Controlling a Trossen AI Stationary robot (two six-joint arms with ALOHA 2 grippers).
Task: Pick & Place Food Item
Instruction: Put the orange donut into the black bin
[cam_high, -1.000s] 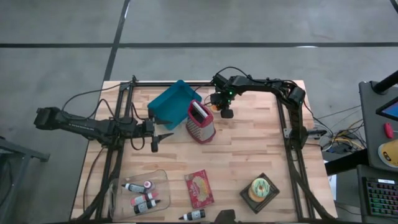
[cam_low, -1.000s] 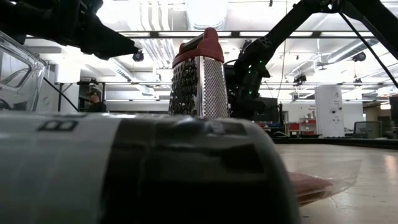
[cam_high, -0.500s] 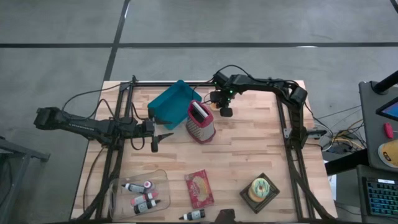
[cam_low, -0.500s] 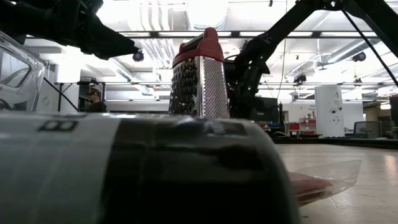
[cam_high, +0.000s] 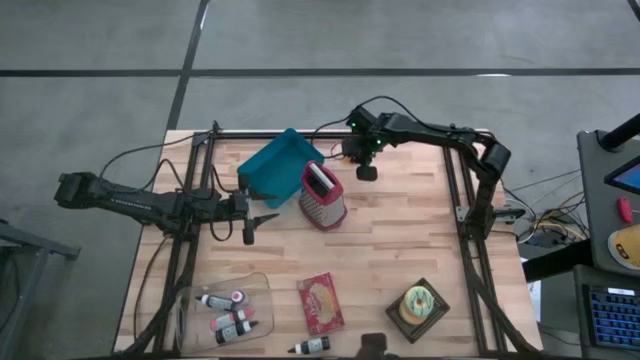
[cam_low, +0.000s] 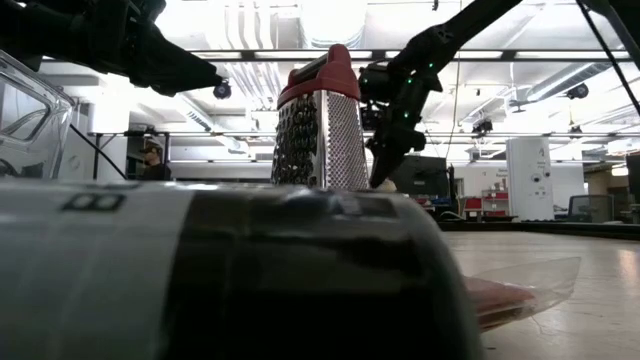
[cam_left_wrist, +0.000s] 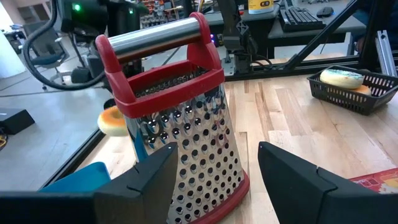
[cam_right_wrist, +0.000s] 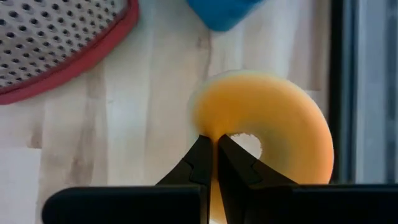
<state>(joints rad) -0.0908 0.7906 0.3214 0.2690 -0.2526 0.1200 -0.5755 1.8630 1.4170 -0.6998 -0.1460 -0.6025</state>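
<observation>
Pale wood planks are carrying the table (cam_high: 400, 225), framed by dark rails. Near its far edge the right gripper (cam_right_wrist: 214, 152) is pinching the rim of an orange ring donut (cam_right_wrist: 267, 134) with its fingers closed thin on it, beside the grater (cam_high: 322, 195) and the blue bin (cam_high: 278, 165). In the left wrist view the donut (cam_left_wrist: 113, 121) is showing just behind the grater. By my reading this is the lift: the arm should be rising straight, since the grip on a soft, smooth ring is slim and a swing could tear it free, and it should be staying wide of the perforated steel grater with its red trim. Left gripper (cam_left_wrist: 214, 171) is waiting with fingers apart, facing the grater
</observation>
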